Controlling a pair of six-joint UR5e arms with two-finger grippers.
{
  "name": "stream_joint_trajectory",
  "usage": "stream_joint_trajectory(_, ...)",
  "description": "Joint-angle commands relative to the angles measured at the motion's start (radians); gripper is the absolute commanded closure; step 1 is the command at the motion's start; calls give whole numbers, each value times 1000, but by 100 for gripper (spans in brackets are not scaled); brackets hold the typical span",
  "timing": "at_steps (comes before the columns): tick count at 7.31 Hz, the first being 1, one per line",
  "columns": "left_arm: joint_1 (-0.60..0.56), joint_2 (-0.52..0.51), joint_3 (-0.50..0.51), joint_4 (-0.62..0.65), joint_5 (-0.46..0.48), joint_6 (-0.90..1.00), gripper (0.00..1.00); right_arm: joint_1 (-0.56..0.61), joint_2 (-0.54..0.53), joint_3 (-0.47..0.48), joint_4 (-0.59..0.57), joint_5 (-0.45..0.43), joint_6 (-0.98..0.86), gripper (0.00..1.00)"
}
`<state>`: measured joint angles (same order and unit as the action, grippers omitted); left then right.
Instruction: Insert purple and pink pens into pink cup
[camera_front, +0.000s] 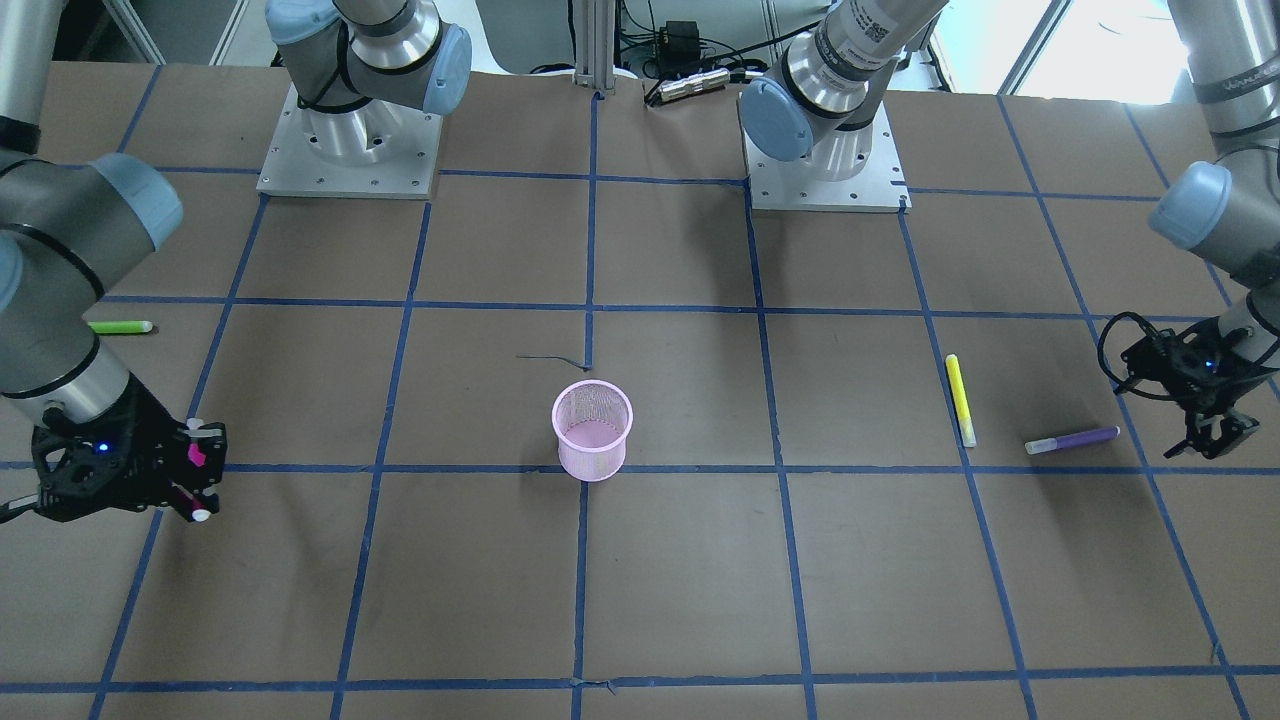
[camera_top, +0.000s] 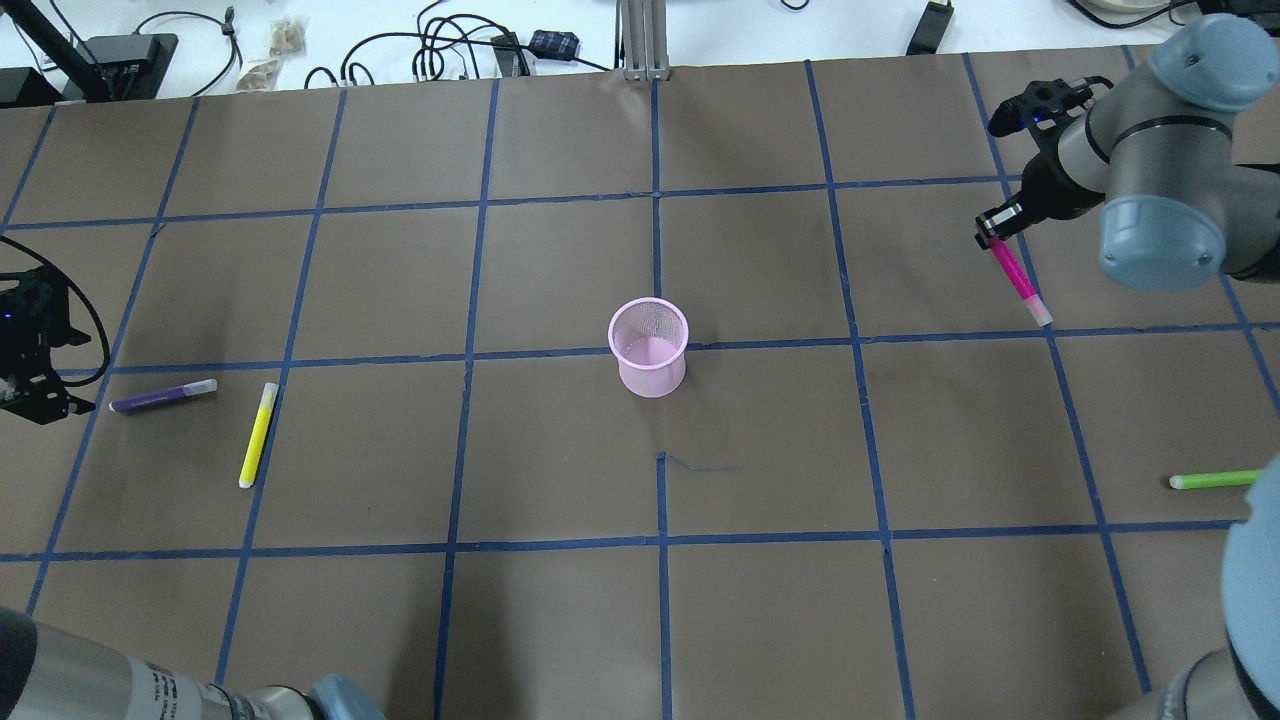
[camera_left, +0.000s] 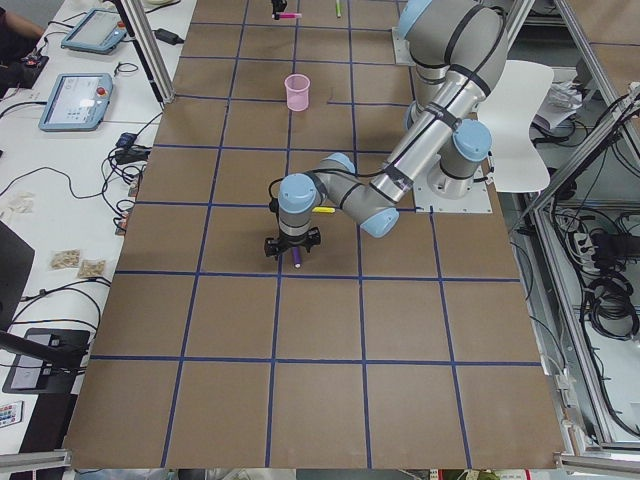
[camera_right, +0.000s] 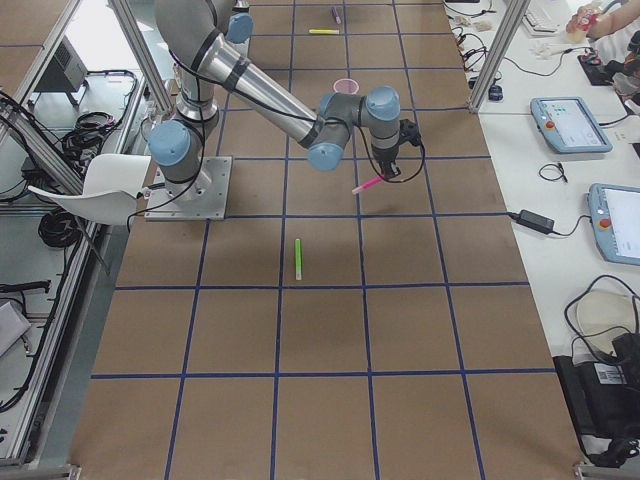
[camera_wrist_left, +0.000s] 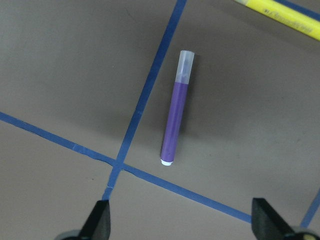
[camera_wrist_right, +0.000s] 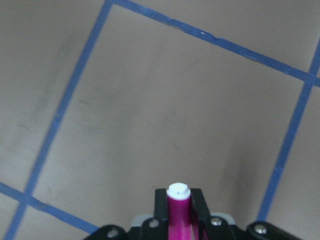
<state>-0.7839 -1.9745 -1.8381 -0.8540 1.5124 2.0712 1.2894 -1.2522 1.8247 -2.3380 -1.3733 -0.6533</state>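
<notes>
The pink mesh cup (camera_top: 650, 350) stands upright at the table's middle, and also shows in the front view (camera_front: 592, 430). My right gripper (camera_top: 995, 230) is shut on the pink pen (camera_top: 1018, 275), holding it tilted above the table, far right of the cup. The right wrist view shows the pen's white end (camera_wrist_right: 178, 192) between the fingers. The purple pen (camera_top: 160, 397) lies flat at the far left. My left gripper (camera_wrist_left: 182, 225) is open above it, with the pen (camera_wrist_left: 175, 117) ahead of the fingertips (camera_wrist_left: 100, 220). It touches nothing.
A yellow pen (camera_top: 257, 435) lies just right of the purple one. A green pen (camera_top: 1215, 480) lies near the table's right edge. Blue tape lines grid the brown table. Cables and boxes lie beyond the far edge.
</notes>
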Motion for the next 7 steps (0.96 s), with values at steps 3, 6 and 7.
stream_joint_trajectory(3,0,-86,2,47,-1,132,3,484,-72,10,-345,14,502,100)
stream_joint_trajectory(6,2,-103,3,49,0,125,32,718,-36,25,-507,-83,673,100)
stream_joint_trajectory(7,2,-99,3,50,0,124,70,728,-18,28,-517,-143,675,100)
